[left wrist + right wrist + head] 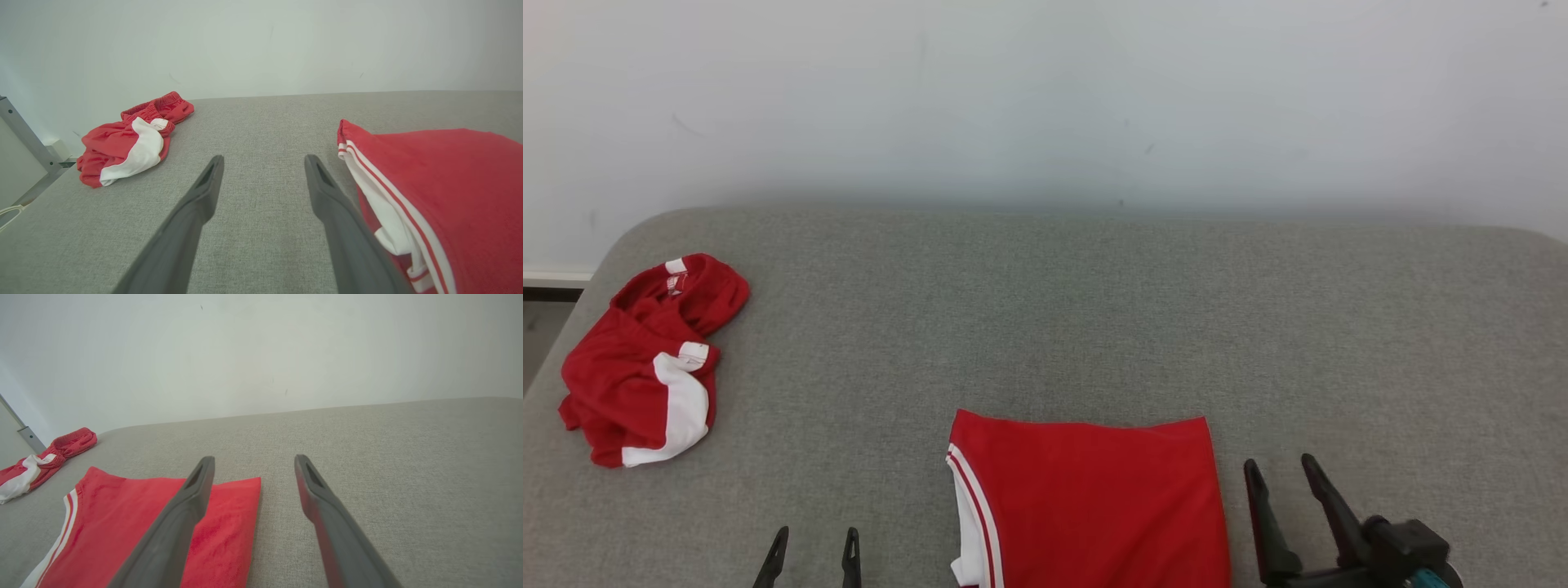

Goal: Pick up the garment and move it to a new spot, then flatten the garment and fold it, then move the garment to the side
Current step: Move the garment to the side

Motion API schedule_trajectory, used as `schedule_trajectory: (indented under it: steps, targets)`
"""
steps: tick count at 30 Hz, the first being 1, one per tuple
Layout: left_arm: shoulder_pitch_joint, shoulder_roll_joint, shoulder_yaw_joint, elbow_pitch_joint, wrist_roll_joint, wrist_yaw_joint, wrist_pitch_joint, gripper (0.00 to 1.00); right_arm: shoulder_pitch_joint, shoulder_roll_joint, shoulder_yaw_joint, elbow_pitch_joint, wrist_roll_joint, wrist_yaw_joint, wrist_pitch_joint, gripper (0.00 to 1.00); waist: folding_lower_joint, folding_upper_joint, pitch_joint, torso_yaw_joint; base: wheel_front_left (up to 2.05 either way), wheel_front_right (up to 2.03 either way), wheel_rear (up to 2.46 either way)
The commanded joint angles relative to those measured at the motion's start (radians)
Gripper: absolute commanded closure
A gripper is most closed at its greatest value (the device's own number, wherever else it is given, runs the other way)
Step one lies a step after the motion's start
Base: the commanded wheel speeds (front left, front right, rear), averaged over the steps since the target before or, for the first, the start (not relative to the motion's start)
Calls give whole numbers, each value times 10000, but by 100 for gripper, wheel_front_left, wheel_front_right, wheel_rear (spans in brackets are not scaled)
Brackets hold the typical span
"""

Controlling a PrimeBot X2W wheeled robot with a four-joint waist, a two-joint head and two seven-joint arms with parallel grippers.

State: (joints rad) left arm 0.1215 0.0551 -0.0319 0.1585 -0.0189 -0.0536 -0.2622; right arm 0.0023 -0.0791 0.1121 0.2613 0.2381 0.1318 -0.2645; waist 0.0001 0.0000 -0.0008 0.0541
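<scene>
folded red jersey (1094, 498) 6 o'clock, flat | crumpled red shorts (637, 367) 9 o'clock | left gripper (817, 532) wide, empty | right gripper (1280, 463) wide, empty

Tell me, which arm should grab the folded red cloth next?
Probably right: the right pincer, open, sits close beside the folded red cloth, while the left pincer stands farther off.
</scene>
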Motion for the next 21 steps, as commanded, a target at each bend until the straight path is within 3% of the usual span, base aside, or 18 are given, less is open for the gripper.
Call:
schedule_trajectory:
  steps: [1, 5, 14, 21]
  targets:
    - [-87, -12, -20, 60, -74, -21, -10, 0, -346, -39, 151, 476, 68, -17, -20, 0, -1, 0, 19, 69, 0, 0, 0]
    - [-136, -23, -55, 68, -62, -24, -10, 0, -1162, -42, 541, 1760, -19, -17, -21, 0, -1, 0, 60, 133, 0, 0, 0]
    - [-252, -34, -170, 147, -75, -84, -10, 0, -3183, 28, 1231, 5941, 290, -17, -20, 0, -1, 0, 229, 422, 0, 0, 0]
    - [-332, -41, -128, 138, -110, -108, -10, 0, -3501, 246, 2109, 7199, 1194, -15, 25, 0, -1, 0, 448, 518, 0, 0, 0]
